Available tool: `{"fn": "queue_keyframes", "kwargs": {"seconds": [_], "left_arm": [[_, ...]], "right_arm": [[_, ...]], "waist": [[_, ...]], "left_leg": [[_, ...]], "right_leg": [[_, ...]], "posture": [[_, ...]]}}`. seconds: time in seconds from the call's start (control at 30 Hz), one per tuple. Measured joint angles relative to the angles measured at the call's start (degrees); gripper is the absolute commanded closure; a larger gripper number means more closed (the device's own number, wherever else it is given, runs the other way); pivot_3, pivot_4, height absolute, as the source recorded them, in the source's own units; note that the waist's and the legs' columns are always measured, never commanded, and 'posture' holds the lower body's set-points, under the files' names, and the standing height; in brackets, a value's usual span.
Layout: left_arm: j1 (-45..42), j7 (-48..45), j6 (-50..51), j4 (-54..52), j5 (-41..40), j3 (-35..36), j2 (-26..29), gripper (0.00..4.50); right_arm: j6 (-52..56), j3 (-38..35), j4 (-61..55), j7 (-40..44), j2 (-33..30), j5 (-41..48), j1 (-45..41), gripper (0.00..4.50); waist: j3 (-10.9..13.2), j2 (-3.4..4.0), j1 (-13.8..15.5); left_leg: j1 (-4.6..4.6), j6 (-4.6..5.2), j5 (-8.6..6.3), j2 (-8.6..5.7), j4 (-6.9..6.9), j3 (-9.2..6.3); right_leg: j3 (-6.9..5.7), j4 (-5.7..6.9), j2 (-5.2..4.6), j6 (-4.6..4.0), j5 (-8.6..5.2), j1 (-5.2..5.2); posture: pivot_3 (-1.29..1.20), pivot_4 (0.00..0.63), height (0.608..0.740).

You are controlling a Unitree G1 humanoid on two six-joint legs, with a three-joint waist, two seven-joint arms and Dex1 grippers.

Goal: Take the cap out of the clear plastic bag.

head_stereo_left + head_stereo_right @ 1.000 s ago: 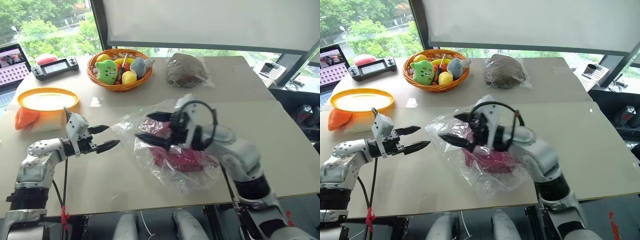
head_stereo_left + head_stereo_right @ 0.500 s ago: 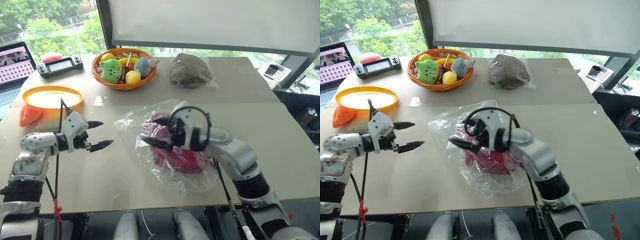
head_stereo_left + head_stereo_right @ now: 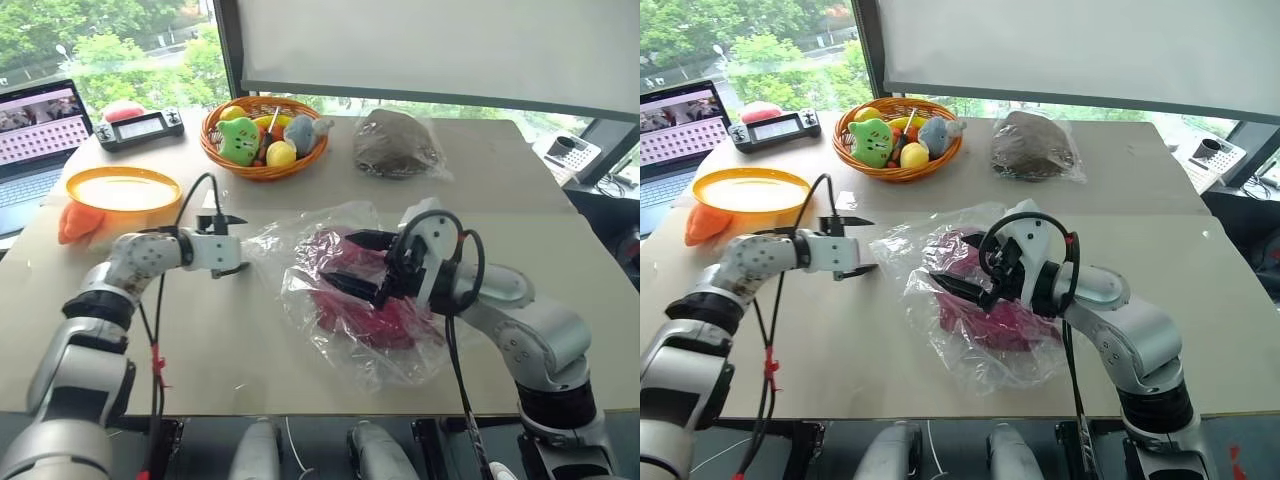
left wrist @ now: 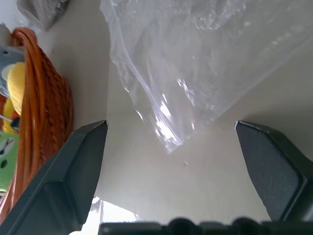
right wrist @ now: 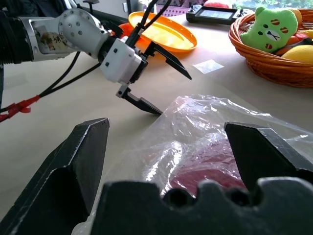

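Observation:
The clear plastic bag (image 3: 345, 300) lies crinkled in the middle of the table. The dark red cap (image 3: 352, 302) is inside it. My left gripper (image 3: 230, 244) is open at the bag's left edge, one finger above the other, and the bag's corner (image 4: 190, 93) lies just ahead between them. My right gripper (image 3: 352, 262) is open and empty, hovering low over the bag and the cap (image 5: 210, 166) and pointing left. The right wrist view also shows the left gripper (image 5: 154, 81) beside the bag (image 5: 210, 122).
A wicker basket (image 3: 262, 165) of plush toys and a brown bagged lump (image 3: 400, 146) stand at the back. A yellow plate (image 3: 122, 189) over an orange thing (image 3: 76, 224), a laptop (image 3: 42, 130) and a controller (image 3: 140, 128) are at the left.
My left gripper has moved right to the bag's left edge and rolled, so its fingers stand one above the other. The right gripper has shifted right over the bag. The camera has also shifted.

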Motion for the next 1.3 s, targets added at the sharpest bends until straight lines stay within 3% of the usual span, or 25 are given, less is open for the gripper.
{"fn": "queue_keyframes", "kwargs": {"seconds": [0.1,0.2,0.53,0.67,0.77,0.9,0.97,1.1,1.23,1.3], "left_arm": [[-1.75,4.66,-1.75,3.18,2.16,-1.53,-1.57,0.02],[-2.84,8.05,-3.34,5.22,4.24,-3.06,-2.33,0.74],[-4.64,11.37,-6.23,8.85,8.18,-6.57,-2.63,4.45],[-4.22,7.42,-7.67,8.07,6.47,-6.37,-1.41,4.45],[-0.62,-3.73,-7.36,3.63,-0.96,-4.47,1.18,4.45],[14.82,-27.28,5.53,-22.79,-21.51,-2.81,11.11,4.45],[21.06,-34.63,12.96,-34.98,-27.40,-2.46,16.85,4.45],[31.92,-42.68,25.16,-55.38,-35.20,-1.59,26.92,4.45],[38.09,-44.63,40.85,-73.48,-48.23,0.93,31.12,4.45],[37.99,-43.17,48.86,-81.39,-55.35,3.16,30.20,4.45]], "right_arm": [[0.57,-0.23,-0.79,-1.29,-0.01,0.08,0.31,0.00],[0.97,-0.50,-1.14,-2.53,-0.09,0.07,1.07,0.00],[1.89,-2.35,-4.54,-4.72,-1.37,2.06,5.08,0.00],[1.96,-6.27,-6.46,-4.39,-5.56,2.31,11.01,0.00],[2.01,-10.12,-6.93,-3.93,-8.10,2.43,15.76,0.00],[2.02,-14.54,-8.15,-3.63,-9.91,3.99,19.38,0.00],[2.02,-15.76,-8.12,-3.62,-10.26,4.33,20.30,0.00],[2.02,-16.30,-7.88,-3.49,-11.11,4.53,20.45,0.00],[2.01,-15.53,-7.24,-3.38,-11.25,4.53,18.55,0.00],[2.01,-14.67,-6.99,-2.95,-11.26,4.50,17.62,0.00]], "waist": [[-0.01,-0.01,0.27],[-0.02,0.00,0.28],[-0.03,-0.01,0.07],[-0.05,-0.02,-0.11],[-0.05,-0.01,-1.12],[-0.08,0.03,-3.60],[-0.09,0.06,-4.14],[-0.09,0.07,-4.58],[-0.09,0.05,-4.20],[-0.09,0.06,-3.96]], "left_leg": [[0.00,0.00,0.00,0.00,0.03,0.00],[0.00,0.00,0.00,-0.01,0.02,0.00],[-0.01,0.00,0.00,-0.01,0.02,0.00],[-0.02,0.00,0.00,0.00,-0.05,0.00],[-0.02,0.00,0.00,0.01,-0.18,0.02],[0.07,0.00,0.00,0.13,-0.45,0.05],[0.19,0.00,0.00,0.12,-0.45,0.03],[0.36,0.00,0.00,0.11,-0.42,0.05],[0.37,0.00,0.01,0.12,-0.38,0.04],[0.39,0.00,0.00,0.10,-0.36,0.04]], "right_leg": [[0.00,0.01,0.00,0.01,0.00,0.00],[0.01,0.02,0.00,0.01,0.00,0.00],[0.01,0.02,0.00,0.01,0.00,-0.01],[0.01,-0.04,0.00,0.01,0.00,-0.02],[0.04,-0.06,0.00,-0.01,0.00,-0.08],[0.10,-0.02,0.04,-0.12,-0.06,-0.13],[0.07,0.05,0.04,-0.18,-0.12,-0.05],[0.09,0.03,0.01,-0.12,-0.16,0.12],[0.05,0.04,0.00,0.25,-0.39,0.16],[0.04,0.02,-0.01,0.28,-0.41,0.16]], "posture": [[0.00,0.150,0.740],[0.00,0.150,0.740],[0.00,0.150,0.740],[0.00,0.150,0.740],[0.00,0.150,0.740],[0.00,0.150,0.740],[0.00,0.150,0.740],[0.00,0.150,0.740],[0.00,0.150,0.740],[0.00,0.150,0.740]]}}
